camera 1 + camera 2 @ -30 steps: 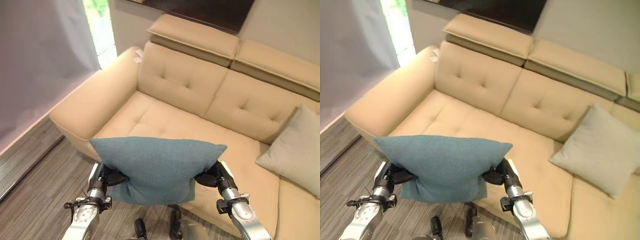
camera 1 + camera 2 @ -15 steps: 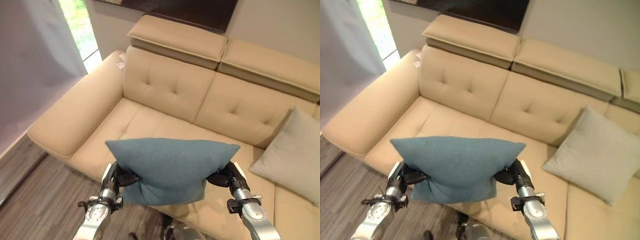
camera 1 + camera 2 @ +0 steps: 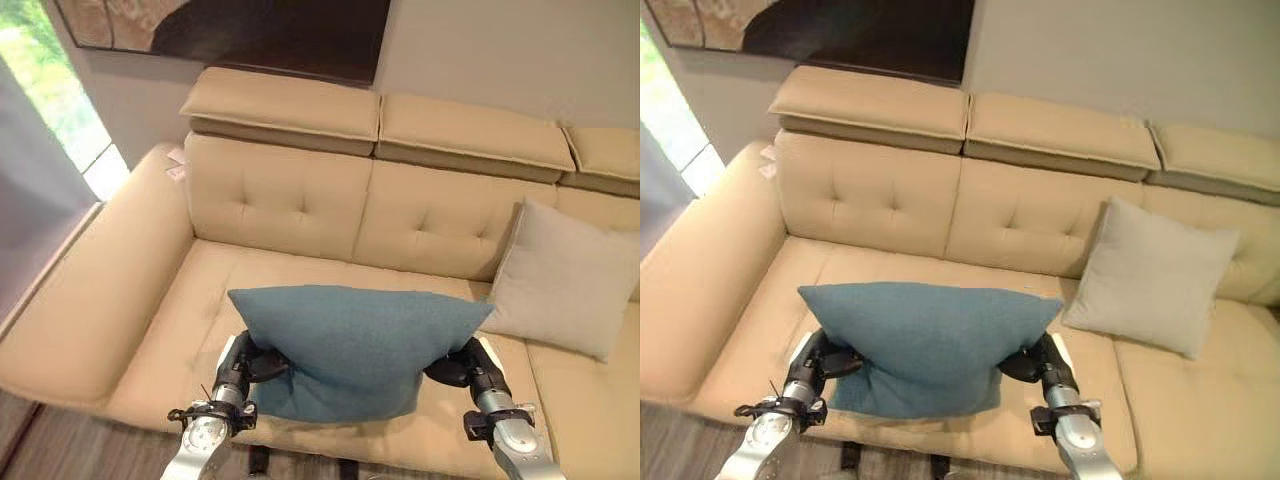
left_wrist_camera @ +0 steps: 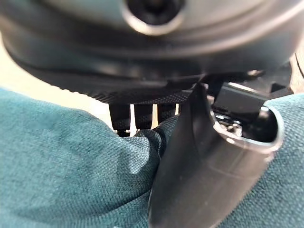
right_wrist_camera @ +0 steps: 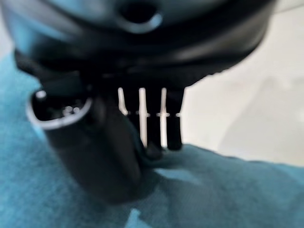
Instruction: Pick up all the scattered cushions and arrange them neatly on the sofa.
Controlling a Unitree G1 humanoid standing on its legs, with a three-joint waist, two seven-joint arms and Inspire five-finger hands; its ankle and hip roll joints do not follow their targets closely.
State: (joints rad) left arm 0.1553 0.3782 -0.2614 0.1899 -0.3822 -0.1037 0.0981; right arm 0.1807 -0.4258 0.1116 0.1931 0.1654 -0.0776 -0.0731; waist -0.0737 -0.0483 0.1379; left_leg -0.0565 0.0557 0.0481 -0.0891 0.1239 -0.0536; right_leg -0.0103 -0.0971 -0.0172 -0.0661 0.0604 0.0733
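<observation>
Now, cushion: teal cushion (image 3: 350, 345) hangs above the sofa (image 3: 300, 210) seat's front edge — soft, light, sagging between grips.
Hands: left hand (image 3: 243, 362) and right hand (image 3: 462, 364) each pinch a lower side.
Sofa holds: grey cushion (image 3: 1145, 275), leaning against the backrest.

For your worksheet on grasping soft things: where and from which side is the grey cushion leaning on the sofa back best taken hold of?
Probably by its two side edges, a hand coming in from each side. The grey cushion stands tilted against the sofa backrest, so both sides are free. That is how the left hand and right hand hold the blue cushion.
</observation>
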